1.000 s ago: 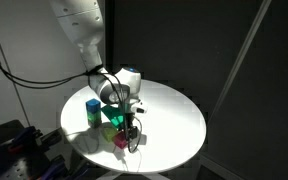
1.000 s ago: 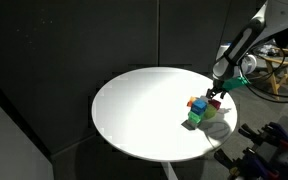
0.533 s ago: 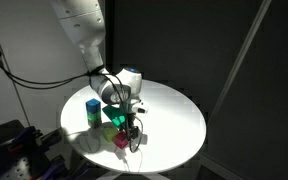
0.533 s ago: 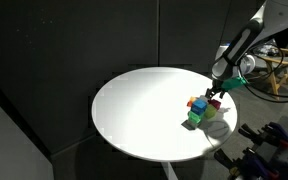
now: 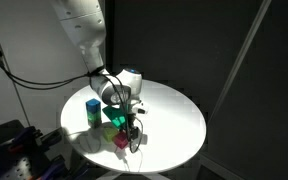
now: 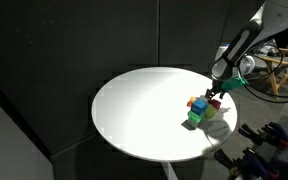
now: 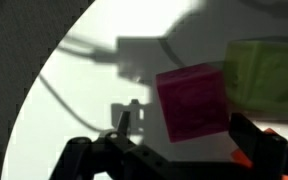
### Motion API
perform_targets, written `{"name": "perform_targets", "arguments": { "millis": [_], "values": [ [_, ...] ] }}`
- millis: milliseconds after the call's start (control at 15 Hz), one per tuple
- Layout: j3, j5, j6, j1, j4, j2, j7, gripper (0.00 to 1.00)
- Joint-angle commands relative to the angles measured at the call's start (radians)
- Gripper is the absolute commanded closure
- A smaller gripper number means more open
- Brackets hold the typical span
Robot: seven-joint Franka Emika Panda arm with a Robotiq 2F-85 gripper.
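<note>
Pink block [image 7: 192, 102] sits on the table [image 7: 74, 85] just ahead of the gripper [image 7: 182, 140], right in line with the gap between its jaws, which are wide apart and hold nothing, and a green block [image 7: 269, 68] is just beside it, past one jaw.

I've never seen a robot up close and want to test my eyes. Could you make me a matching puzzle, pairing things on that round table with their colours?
Things:
1 table
2 centre block in the wrist view, before the tool
3 edge block in the wrist view
4 leftmost block in an exterior view

Colours:
a blue
b white
c yellow-green
d magenta

Pairs: 1-b, 2-d, 3-c, 4-a.
</note>
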Motion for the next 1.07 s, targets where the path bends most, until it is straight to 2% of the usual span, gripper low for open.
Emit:
{"name": "perform_targets", "arguments": {
  "millis": [0,467,533,600,867,1000],
  "values": [
    [0.013,0.011,-0.006,-0.022,0.019,0.009,-0.034,0.00],
    [0.013,0.011,-0.007,-0.021,0.020,0.015,-0.033,0.00],
    [0.015,0.012,-0.009,-0.023,0.021,0.016,-0.034,0.25],
    [0.014,0.011,-0.009,-0.022,0.021,0.017,-0.034,0.26],
    [0.013,0.009,-0.010,-0.020,0.023,0.021,-0.034,0.60],
    [0.011,0.007,-0.016,-0.017,0.022,0.013,-0.032,0.69]
  ]
}}
